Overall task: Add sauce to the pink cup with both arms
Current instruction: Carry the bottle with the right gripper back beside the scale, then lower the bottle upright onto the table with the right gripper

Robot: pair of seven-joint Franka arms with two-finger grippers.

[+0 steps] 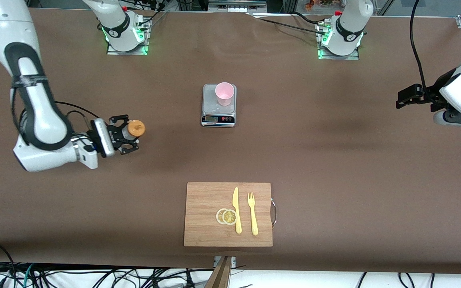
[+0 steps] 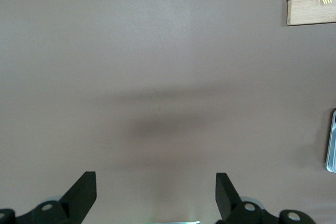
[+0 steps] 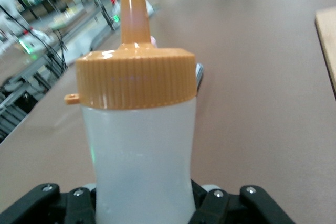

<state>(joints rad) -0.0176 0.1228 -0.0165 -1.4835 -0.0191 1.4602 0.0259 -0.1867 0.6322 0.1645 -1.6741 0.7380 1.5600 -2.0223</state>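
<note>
Sauce bottle [image 1: 133,131] sits clamped upright in the right end effector [image 1: 125,135], toward the right arm's end of the bench [image 1: 334,160], its orange cap showing from the high camera. The pink cup [image 1: 225,93] stands on a grey kitchen scale [image 1: 219,116] in the middle of the bench, well apart from the bottle. To do this step well, I'd say the bottle should travel level until its nozzle is over the cup's mouth, and only then tip; the cup is narrow, so the tilt wants to be slow. Nothing lies on the bare stretch between bottle and scale. Nearer the camera is a wooden cutting board [image 1: 206,216] carrying two lemon slices [image 1: 226,216], a yellow plastic knife [image 1: 236,210] and a yellow plastic fork [image 1: 252,214], all out of that path. The left end effector [image 1: 408,97] waits in the air at the left arm's end of the bench.

From the left wrist, the left end effector [image 2: 156,192] has its fingers spread wide with nothing between them, only bare bench below; a corner of the board with the fork shows at the edge.

From the right wrist, the translucent bottle fills the view, gripped low on its body by the right end effector [image 3: 144,203], with the ribbed cap and nozzle upright. A squeeze will likely need the left arm's help.
</note>
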